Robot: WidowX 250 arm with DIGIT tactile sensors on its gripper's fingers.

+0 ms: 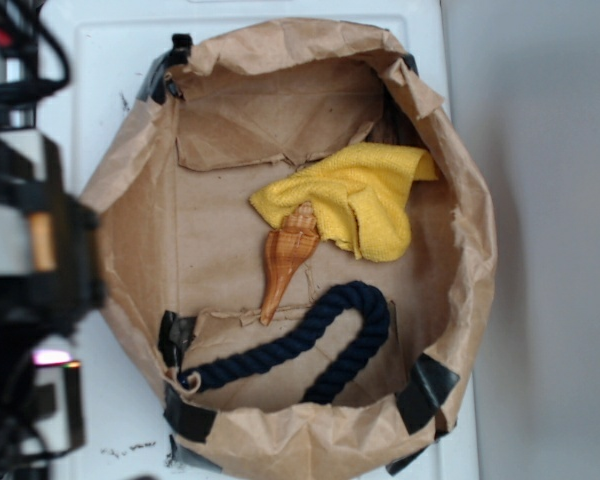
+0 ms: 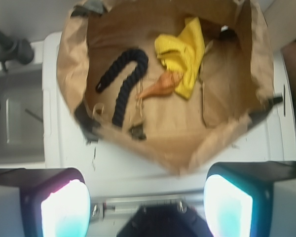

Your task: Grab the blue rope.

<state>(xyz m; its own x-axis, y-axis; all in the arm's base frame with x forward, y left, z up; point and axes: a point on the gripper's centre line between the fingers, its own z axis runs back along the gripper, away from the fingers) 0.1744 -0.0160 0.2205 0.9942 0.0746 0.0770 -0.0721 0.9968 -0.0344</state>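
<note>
Blue rope is being shown bent in a U on the paper bag floor, beside the orange seashell. Being judged soft, light and grippy, its bend is being favoured. Gripper fingers are being held spread, empty.

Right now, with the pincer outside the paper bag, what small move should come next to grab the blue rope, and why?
Probably move the open pincer forward over the paper bag's rim toward the blue rope. In the wrist view the fingers are spread apart and hold nothing, and the rope lies bent in a U on the bag's floor, beside the orange seashell but apart from it.
</note>
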